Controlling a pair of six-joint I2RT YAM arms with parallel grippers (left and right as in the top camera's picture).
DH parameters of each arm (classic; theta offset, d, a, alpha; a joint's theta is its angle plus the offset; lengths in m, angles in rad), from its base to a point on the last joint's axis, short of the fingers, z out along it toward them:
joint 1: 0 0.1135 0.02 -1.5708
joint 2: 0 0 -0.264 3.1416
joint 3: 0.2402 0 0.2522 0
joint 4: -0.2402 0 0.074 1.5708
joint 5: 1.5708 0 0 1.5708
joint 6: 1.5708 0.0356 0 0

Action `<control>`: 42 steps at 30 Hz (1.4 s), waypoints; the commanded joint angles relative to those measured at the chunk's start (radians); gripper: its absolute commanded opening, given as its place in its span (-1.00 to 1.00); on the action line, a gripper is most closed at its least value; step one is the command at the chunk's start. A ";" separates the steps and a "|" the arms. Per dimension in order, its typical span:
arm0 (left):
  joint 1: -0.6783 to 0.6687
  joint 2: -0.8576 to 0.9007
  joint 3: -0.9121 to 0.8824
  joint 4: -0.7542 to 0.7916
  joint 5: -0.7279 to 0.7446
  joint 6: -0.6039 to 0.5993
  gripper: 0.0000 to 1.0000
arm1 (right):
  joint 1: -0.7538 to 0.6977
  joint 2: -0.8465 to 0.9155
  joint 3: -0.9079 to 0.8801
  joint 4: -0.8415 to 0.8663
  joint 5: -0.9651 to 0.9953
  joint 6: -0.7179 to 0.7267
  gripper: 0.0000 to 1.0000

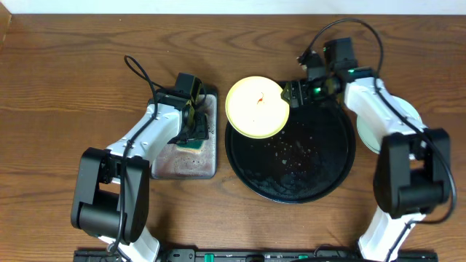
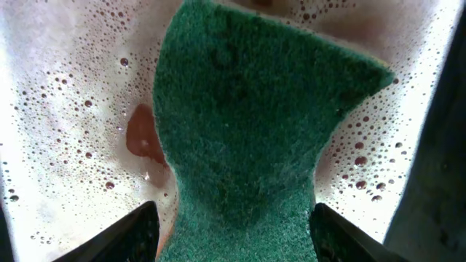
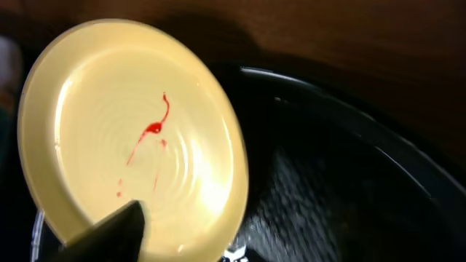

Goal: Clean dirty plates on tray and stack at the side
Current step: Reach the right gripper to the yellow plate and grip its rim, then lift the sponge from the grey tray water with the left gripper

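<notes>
The pale yellow plate (image 1: 255,107) has a thin red sauce smear at its middle and rests tilted on the far left rim of the black tray (image 1: 291,164). My right gripper (image 1: 288,93) is closing at the plate's right edge. In the right wrist view one finger lies on the plate (image 3: 138,124) near the gripper (image 3: 145,240), with the tray (image 3: 342,182) behind. My left gripper (image 1: 191,116) is part open around the teal sponge (image 1: 192,140) over the grey metal tray. The sponge (image 2: 247,124) fills the left wrist view between the fingers (image 2: 237,240). Pale mint-white plates (image 1: 366,137) lie right of the tray, partly under my right arm.
The rectangular grey metal tray (image 1: 207,164) stands left of the black tray and holds soapy, pink-tinged water (image 2: 58,109). Crumbs and wet specks (image 1: 291,149) dot the black tray's floor. Brown wooden table (image 1: 73,58) lies all around.
</notes>
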 commanded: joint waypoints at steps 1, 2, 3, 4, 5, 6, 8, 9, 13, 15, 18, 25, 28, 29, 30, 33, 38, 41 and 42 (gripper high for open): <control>0.000 0.012 -0.007 -0.004 -0.002 -0.002 0.34 | 0.029 0.041 0.011 0.014 0.005 0.040 0.04; 0.000 0.012 -0.007 -0.004 -0.002 -0.002 0.34 | 0.038 0.056 0.011 0.013 0.032 0.040 -0.01; 0.000 0.012 -0.007 -0.004 -0.002 -0.002 0.34 | 0.045 0.068 0.011 0.012 0.047 0.040 -0.05; 0.000 0.012 -0.006 -0.004 -0.002 -0.002 0.34 | 0.050 0.078 0.011 0.013 0.052 0.040 -0.08; 0.000 0.012 -0.007 -0.004 -0.002 -0.002 0.34 | 0.059 0.092 0.011 0.013 0.054 0.040 -0.19; 0.000 0.012 -0.007 -0.004 -0.002 -0.002 0.34 | 0.063 0.098 0.011 0.012 0.054 0.040 -0.28; 0.000 0.012 -0.007 -0.005 -0.002 -0.002 0.34 | 0.067 0.105 0.011 0.013 0.069 0.040 -0.50; 0.000 0.012 -0.007 -0.005 -0.002 -0.002 0.34 | 0.067 0.106 0.011 0.008 0.091 0.040 -0.67; 0.000 0.012 -0.007 -0.005 -0.002 -0.002 0.34 | 0.066 0.106 0.011 -0.049 0.145 0.039 -0.98; 0.000 0.012 -0.007 -0.005 -0.002 -0.002 0.34 | 0.062 0.098 0.011 -0.100 0.168 0.039 -0.98; 0.000 0.012 -0.007 -0.005 -0.002 -0.002 0.34 | 0.053 0.073 0.011 -0.189 0.204 0.040 -0.98; 0.000 0.012 -0.007 0.028 -0.003 -0.002 0.15 | 0.057 0.020 0.011 -0.352 0.252 0.039 -0.98; 0.000 0.012 -0.012 0.059 -0.003 -0.002 -0.13 | 0.060 0.020 0.011 -0.359 0.252 0.039 -0.98; 0.000 0.013 -0.018 0.071 -0.003 -0.002 -0.21 | 0.060 0.020 0.011 -0.358 0.252 0.039 -0.98; 0.000 0.013 -0.025 0.080 -0.003 -0.002 -0.21 | 0.060 0.020 0.011 -0.358 0.252 0.039 -0.98; 0.000 0.013 -0.063 0.106 -0.002 -0.002 -0.21 | 0.060 0.020 0.011 -0.362 0.251 0.039 -0.98; 0.000 0.013 -0.103 0.109 -0.002 -0.002 -0.30 | 0.060 0.020 0.011 -0.366 0.251 0.039 -0.98; 0.000 0.013 -0.103 0.108 -0.001 -0.002 -0.85 | 0.060 0.020 0.011 -0.373 0.251 0.039 -0.98; 0.000 0.013 -0.103 0.105 0.006 -0.002 -0.86 | 0.060 0.020 0.011 -0.374 0.251 0.039 -0.98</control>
